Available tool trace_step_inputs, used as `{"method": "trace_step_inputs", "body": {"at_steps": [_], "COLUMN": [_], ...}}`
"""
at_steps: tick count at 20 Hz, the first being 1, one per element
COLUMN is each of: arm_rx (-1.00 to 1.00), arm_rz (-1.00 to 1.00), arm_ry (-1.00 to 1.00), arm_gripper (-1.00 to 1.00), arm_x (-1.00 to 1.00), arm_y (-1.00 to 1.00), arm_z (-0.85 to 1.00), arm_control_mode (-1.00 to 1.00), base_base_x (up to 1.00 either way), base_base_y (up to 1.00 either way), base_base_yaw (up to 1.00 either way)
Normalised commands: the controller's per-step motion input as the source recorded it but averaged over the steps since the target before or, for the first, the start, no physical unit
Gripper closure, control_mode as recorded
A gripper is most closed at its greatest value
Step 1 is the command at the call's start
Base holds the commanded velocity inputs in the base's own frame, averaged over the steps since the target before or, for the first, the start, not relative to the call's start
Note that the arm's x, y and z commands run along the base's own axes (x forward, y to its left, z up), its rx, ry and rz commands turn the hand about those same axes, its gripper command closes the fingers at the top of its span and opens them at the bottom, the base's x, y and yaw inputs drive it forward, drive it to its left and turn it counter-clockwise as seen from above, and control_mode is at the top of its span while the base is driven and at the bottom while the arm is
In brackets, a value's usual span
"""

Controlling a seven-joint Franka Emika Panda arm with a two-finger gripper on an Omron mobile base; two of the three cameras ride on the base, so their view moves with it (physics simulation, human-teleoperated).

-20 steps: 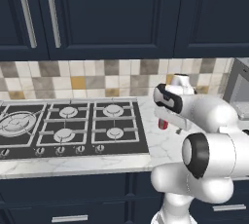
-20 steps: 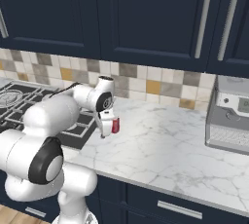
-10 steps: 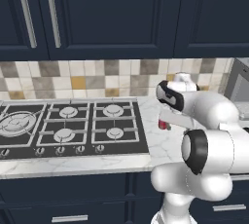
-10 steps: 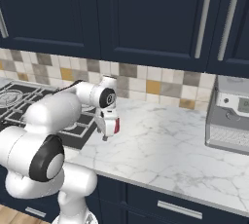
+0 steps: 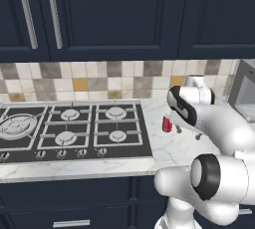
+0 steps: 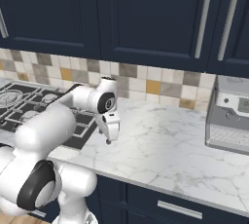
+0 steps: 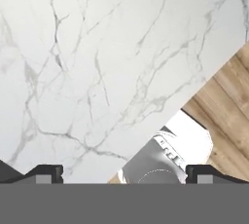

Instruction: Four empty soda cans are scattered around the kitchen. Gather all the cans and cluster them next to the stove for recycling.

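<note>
Base views flank arm, sharing counter [image 5: 179, 148]; hand view faces down, close.

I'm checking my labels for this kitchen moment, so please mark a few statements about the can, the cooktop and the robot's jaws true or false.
1. A small red soda can stands upright on the white marble counter just right of the flat black gas cooktop. True.
2. The red can sits on a burner grate. False: it is on the marble, beside the cooktop.
3. The gripper has its jaws spread wide with nothing between them. True.
4. The jaws are clamped on the can. False: bare marble lies between them in the hand view.
5. A grey boxy appliance stands at the counter's right end. True.
</note>
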Motion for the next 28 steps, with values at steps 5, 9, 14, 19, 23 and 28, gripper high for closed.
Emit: {"method": "trace_step_inputs", "body": {"at_steps": [5, 9, 14, 19, 23, 28], "arm_rx": [-0.04, -0.07, -0.05, -0.01, 0.01, 0.01], "arm_rz": [0.05, 0.07, 0.10, 0.12, 0.04, 0.00], "arm_ry": [-0.15, 0.00, 0.00, 0.00, 0.00, 0.00], "arm_gripper": [-1.00, -1.00, -1.00, -1.00, -1.00, -1.00], "arm_x": [-0.29, -0.14, -0.16, -0.14, -0.03, 0.00], "arm_y": [-0.17, -0.17, -0.18, -0.15, -0.02, 0.00], "arm_z": [0.02, 0.11, 0.10, 0.06, 0.01, 0.00], "arm_control_mode": [-1.00, -1.00, -1.00, -1.00, -1.00, -1.00], "base_base_x": [0.00, 0.00, 0.00, 0.00, 0.00, 0.00], "base_base_y": [0.00, 0.00, 0.00, 0.00, 0.00, 0.00], "base_base_yaw": [0.00, 0.00, 0.00, 0.00, 0.00, 0.00]}}
